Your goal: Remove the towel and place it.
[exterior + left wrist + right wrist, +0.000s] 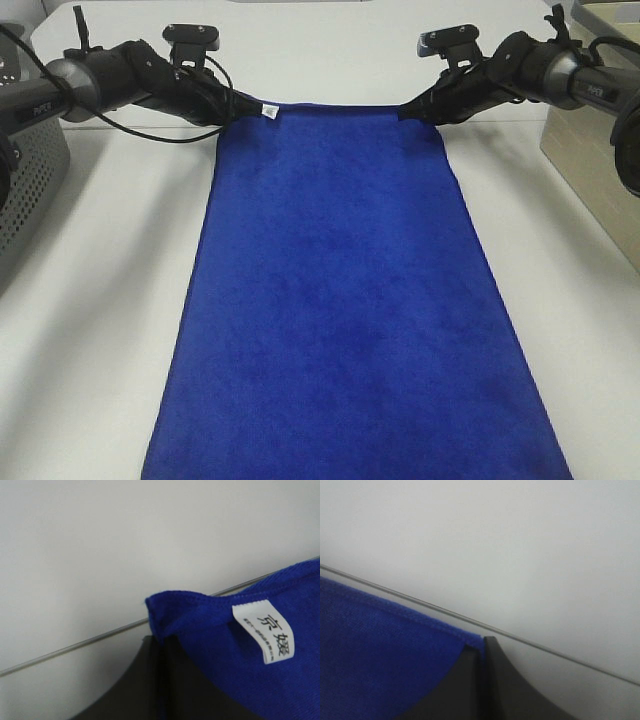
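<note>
The royal-blue towel (340, 300) lies spread lengthwise on the white table, running from the far edge to the near edge of the high view. Its white tag (269, 110) sits at the far left corner. My left gripper (236, 110) is shut on that far left corner; the left wrist view shows the blue corner (200, 615) pinched between the dark fingers (135, 685) and the tag free to their right. My right gripper (412, 112) is shut on the far right corner; the right wrist view shows the towel (380, 660) clamped at the fingers (500, 685).
A grey perforated box (25, 180) stands at the left edge of the table. A beige box (590, 150) stands at the right. A thin seam line (560, 652) runs across the white table beyond the towel's far edge.
</note>
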Robot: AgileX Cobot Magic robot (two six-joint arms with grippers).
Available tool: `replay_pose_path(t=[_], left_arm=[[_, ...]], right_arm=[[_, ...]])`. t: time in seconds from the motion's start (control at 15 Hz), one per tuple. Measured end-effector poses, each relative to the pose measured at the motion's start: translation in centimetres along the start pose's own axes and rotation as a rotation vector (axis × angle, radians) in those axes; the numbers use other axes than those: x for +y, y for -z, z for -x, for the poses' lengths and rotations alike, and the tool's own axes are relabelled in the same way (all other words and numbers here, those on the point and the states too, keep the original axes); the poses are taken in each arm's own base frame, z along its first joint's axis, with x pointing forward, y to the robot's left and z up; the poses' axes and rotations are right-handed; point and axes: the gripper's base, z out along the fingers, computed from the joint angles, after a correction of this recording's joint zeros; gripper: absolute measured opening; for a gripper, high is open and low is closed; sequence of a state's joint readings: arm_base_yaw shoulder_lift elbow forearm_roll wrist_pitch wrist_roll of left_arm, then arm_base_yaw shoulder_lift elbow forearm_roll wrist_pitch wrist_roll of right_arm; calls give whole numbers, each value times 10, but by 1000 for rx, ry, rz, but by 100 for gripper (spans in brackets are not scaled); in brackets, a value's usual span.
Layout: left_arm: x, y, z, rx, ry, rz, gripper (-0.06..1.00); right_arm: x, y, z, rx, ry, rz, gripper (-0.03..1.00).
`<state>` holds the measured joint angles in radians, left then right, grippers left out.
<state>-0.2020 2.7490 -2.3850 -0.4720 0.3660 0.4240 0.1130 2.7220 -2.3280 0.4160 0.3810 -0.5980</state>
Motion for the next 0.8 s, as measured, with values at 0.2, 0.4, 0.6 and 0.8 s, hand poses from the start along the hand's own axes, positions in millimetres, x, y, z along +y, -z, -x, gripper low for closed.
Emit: replay_pose_path(t=[0.2, 0.4, 0.6, 0.8], left_arm=[[0, 0, 0, 0, 1, 0, 1], [0, 0, 0, 0, 1, 0, 4], [1, 0, 0, -5, 0, 3, 19], [2, 0, 2, -21, -5, 13, 41]], right_arm=[[0, 0, 0, -2, -4, 1, 2], [0, 0, 0, -2, -4, 1, 4], [-1, 0, 0, -5, -2, -3, 23], [-1, 0, 0, -3, -3, -2, 49]])
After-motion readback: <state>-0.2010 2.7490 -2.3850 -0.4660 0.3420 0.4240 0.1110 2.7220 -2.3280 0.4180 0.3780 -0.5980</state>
